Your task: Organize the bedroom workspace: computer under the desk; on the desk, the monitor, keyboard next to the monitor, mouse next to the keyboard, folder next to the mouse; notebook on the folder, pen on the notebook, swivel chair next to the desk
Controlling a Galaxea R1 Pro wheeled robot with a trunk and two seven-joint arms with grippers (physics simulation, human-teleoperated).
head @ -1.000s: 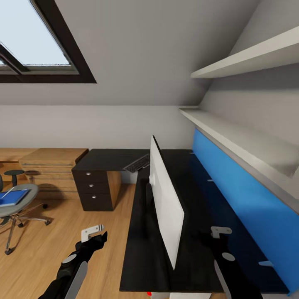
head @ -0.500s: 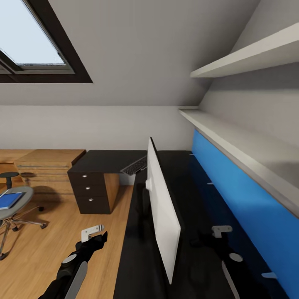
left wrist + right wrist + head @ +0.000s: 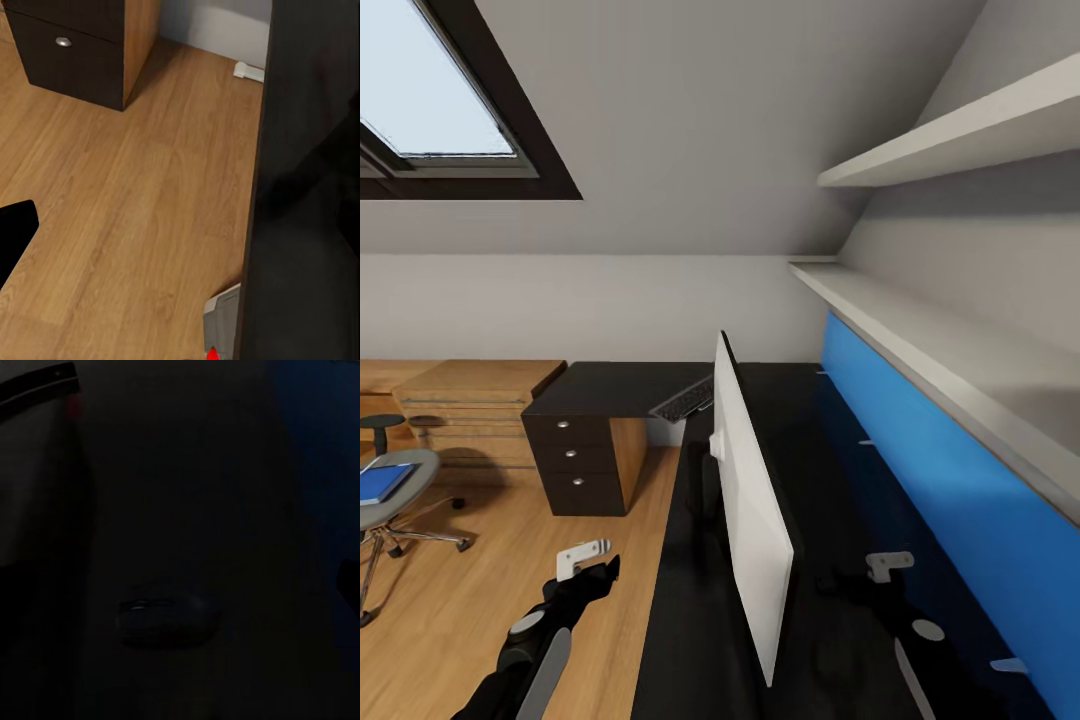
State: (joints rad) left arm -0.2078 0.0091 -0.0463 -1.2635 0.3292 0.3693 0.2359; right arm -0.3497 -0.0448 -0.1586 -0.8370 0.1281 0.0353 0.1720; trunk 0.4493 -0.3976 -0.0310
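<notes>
The left gripper (image 3: 582, 559) hangs over the wooden floor (image 3: 510, 600), the right gripper (image 3: 888, 565) over the worktop (image 3: 680, 640) above the mouse (image 3: 169, 620); how far either's fingers are spread, I cannot tell. Monitor (image 3: 752, 520) stands edge-on; keyboard (image 3: 685, 399) beyond; folder (image 3: 382, 483) on the chair (image 3: 400, 475).

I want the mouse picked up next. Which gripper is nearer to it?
The right gripper. It hangs over the desk to the right of the monitor, with the mouse in its wrist view. The left gripper is over the floor beside the desk.
</notes>
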